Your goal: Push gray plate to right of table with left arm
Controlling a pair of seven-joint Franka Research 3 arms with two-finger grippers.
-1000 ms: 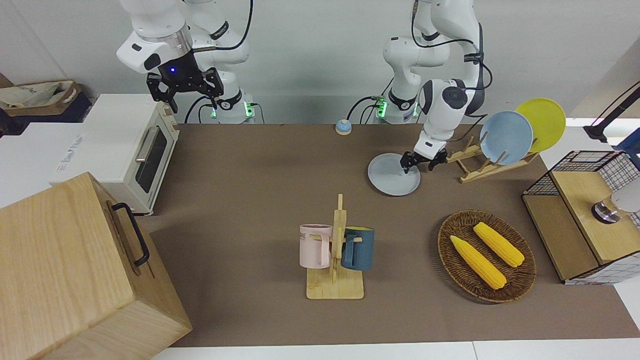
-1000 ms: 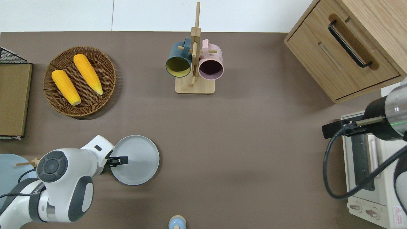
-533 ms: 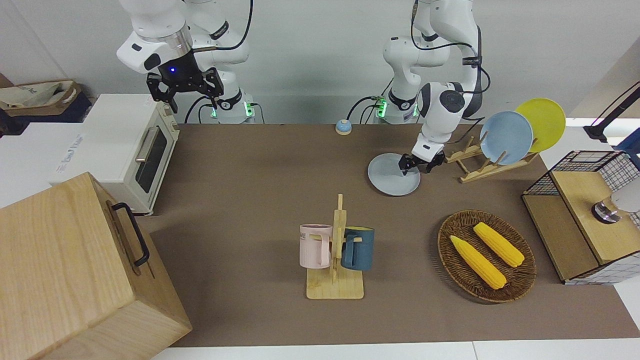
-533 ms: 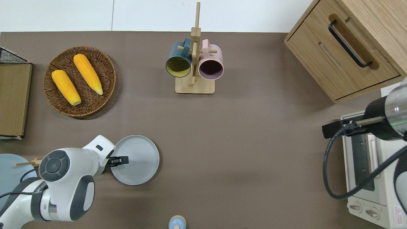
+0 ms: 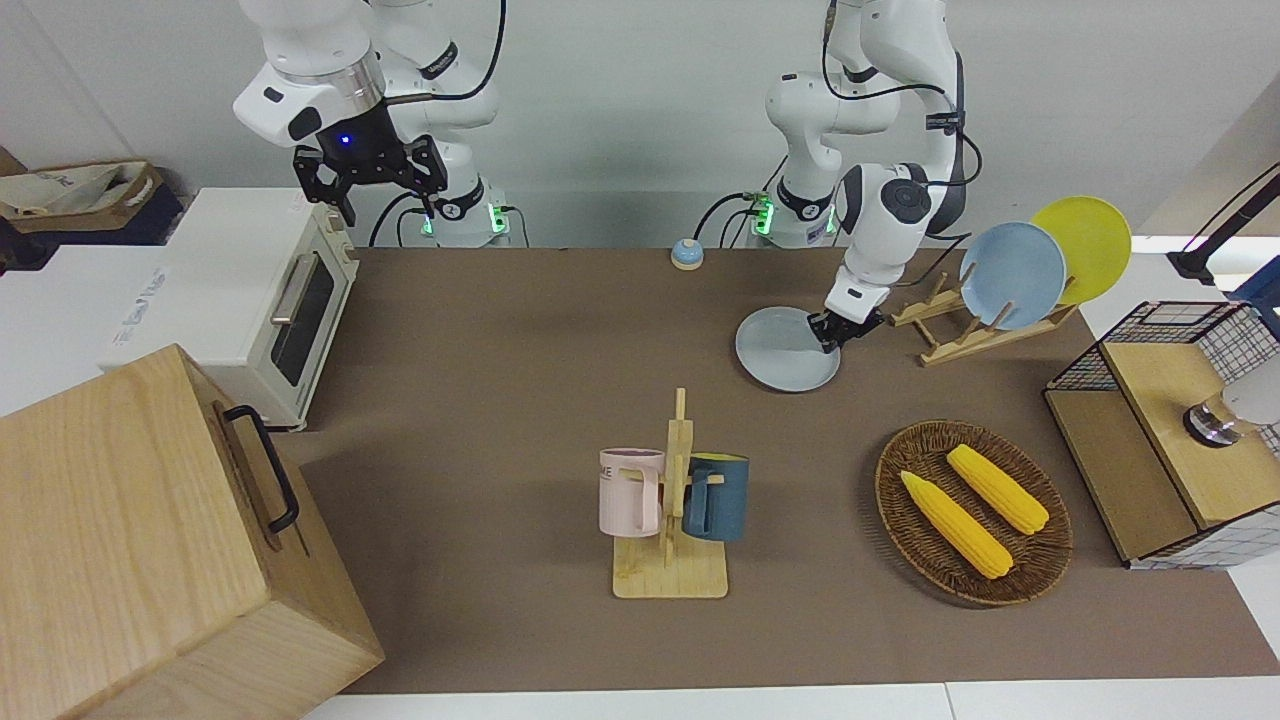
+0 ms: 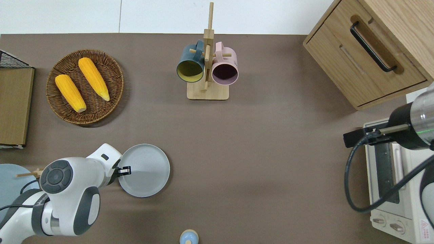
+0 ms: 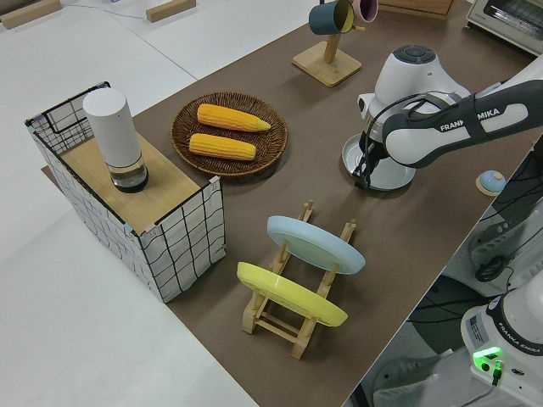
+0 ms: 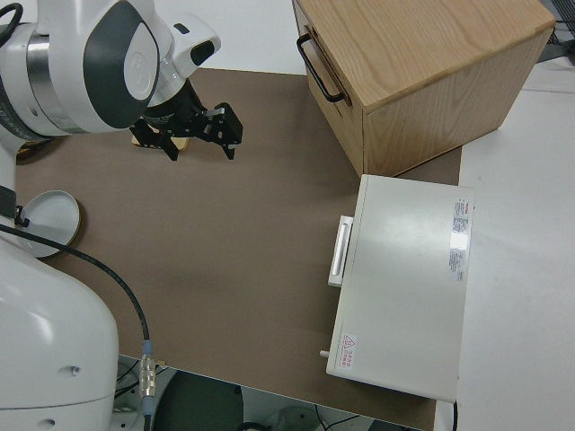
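The left claw (image 6: 126, 170), fingers closing, sits at the gray plate's (image 6: 145, 171) rim on the bench (image 6: 257, 145). Its forearm reads "FRANKA EMIKA". The right arm is parked, claw (image 5: 370, 170) spread.

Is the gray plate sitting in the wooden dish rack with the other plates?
No: the gray plate lies flat on the table, apart from the rack that holds the blue plate and yellow plate.
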